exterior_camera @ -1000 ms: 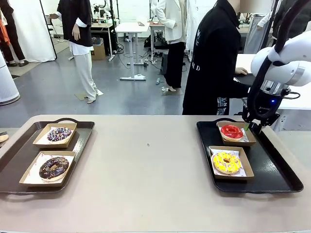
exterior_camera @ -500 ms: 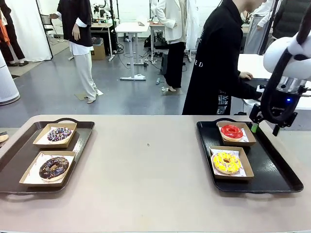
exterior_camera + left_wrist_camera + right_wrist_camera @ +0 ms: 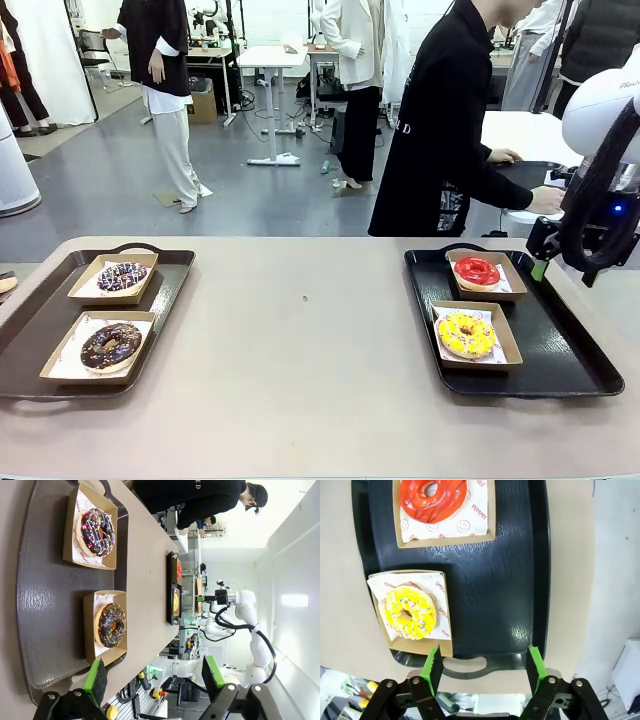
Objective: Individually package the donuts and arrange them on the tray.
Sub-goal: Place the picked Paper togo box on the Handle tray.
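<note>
Two hands stand wide and empty: the right hand (image 3: 562, 268) hangs above the far right edge of the right tray (image 3: 580, 352), the left hand (image 3: 154, 680) beside the left tray (image 3: 47, 605). On the right tray the red donut (image 3: 477, 270) sits far and the yellow donut (image 3: 465, 334) near, each in a cardboard box. On the left tray the sprinkled dark donut (image 3: 122, 276) lies far, the chocolate donut (image 3: 110, 344) near, likewise boxed. Both trays rest on the bench (image 3: 310, 360).
</note>
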`<action>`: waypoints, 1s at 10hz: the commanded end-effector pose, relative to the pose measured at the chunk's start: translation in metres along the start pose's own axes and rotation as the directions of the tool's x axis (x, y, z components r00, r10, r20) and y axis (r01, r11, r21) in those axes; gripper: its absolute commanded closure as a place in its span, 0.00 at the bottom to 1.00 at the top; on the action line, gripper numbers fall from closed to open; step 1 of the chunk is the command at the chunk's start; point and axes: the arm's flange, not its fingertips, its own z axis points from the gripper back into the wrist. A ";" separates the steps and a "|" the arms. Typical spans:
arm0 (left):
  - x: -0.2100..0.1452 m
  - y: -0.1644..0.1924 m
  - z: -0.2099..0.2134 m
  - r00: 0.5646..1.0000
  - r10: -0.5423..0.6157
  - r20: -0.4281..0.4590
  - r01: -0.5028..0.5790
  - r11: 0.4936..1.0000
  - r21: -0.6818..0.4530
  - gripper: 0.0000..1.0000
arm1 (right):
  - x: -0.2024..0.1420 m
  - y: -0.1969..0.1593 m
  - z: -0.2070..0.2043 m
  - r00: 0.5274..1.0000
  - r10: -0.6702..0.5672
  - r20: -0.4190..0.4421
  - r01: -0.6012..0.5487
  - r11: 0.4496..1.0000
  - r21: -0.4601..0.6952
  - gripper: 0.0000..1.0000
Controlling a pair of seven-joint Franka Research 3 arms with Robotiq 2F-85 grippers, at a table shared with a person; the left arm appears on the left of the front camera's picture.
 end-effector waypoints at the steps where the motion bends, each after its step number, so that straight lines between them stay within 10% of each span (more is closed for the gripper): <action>1: -0.004 -0.001 0.000 1.000 -0.005 0.003 0.005 1.000 0.007 0.00 | 0.008 -0.004 -0.004 1.000 0.016 -0.009 -0.016 1.000 0.002 0.14; 10: -0.004 -0.001 0.000 1.000 -0.005 0.003 0.005 1.000 0.007 0.00 | 0.008 -0.004 -0.004 1.000 0.016 -0.009 -0.016 1.000 0.002 0.14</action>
